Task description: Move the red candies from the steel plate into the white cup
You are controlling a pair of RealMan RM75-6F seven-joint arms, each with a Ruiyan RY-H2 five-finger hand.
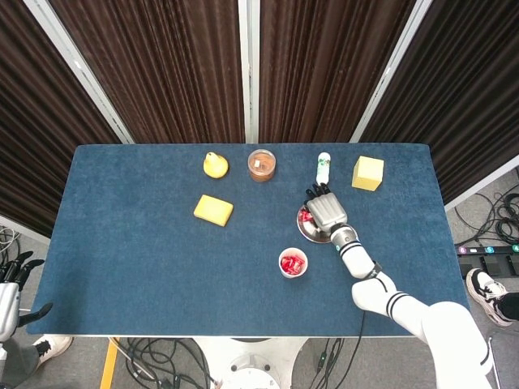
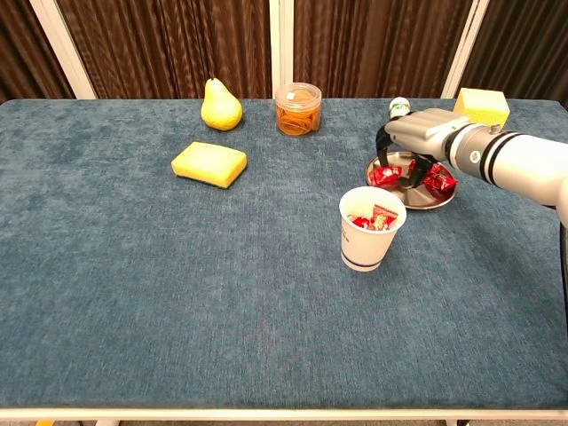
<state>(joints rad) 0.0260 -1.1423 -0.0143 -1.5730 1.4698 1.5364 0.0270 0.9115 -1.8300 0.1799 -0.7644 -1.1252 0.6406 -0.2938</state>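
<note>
The steel plate (image 1: 306,232) (image 2: 426,202) lies right of the table's centre with red candies (image 2: 440,182) (image 1: 305,215) in it. My right hand (image 1: 324,212) (image 2: 417,142) hangs over the plate, palm down. Its fingers curl down among the candies, and one candy (image 2: 384,175) lies just under the fingertips. The frames do not show whether the fingers grip it. The white cup (image 1: 293,262) (image 2: 372,228) stands nearer the front, just left of the plate, holding red candies. My left hand (image 1: 6,296) hangs off the table's left side, fingers spread, empty.
A white-and-green bottle (image 1: 323,167) (image 2: 398,106) lies just behind the plate. A yellow block (image 1: 367,173) (image 2: 482,104) sits at the back right. Further left are a jar (image 1: 261,164) (image 2: 298,108), a pear (image 1: 215,164) (image 2: 221,105) and a yellow sponge (image 1: 213,210) (image 2: 209,164).
</note>
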